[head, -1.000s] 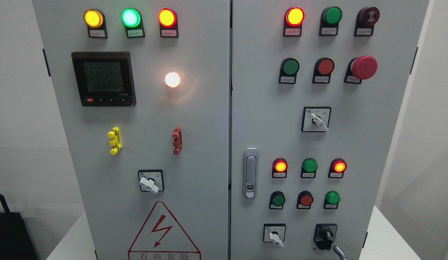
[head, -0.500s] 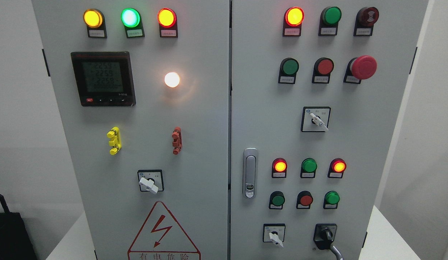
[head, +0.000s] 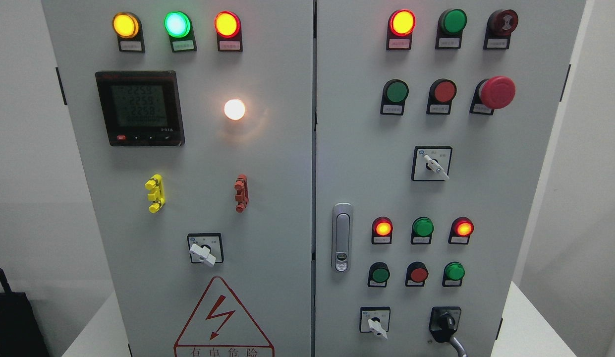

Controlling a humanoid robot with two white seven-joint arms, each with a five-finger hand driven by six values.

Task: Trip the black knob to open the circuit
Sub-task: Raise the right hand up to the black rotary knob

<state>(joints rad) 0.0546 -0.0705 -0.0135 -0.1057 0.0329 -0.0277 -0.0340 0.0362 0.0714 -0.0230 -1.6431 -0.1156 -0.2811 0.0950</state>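
Note:
The black knob (head: pixel 445 322) sits at the lower right of the right door of the grey control cabinet (head: pixel 267 198), on a black square base. A thin grey curved piece (head: pixel 458 345) rises from the bottom edge and touches the knob's base at its lower right. I cannot tell whether that piece is a finger of my right hand or a cable. Nothing else of either arm or hand shows.
White selector switches (head: pixel 374 325) (head: pixel 436 166) (head: pixel 202 254), lit and unlit lamps, a red mushroom stop button (head: pixel 496 92), a door latch (head: pixel 342 237) and a meter (head: pixel 139 107) cover the panel. A dark box (head: pixel 12 322) stands at lower left.
The whole view has drifted a few pixels left. The grey piece under the black knob has moved left, closer in under the knob, and the knob's handle looks slightly more tilted.

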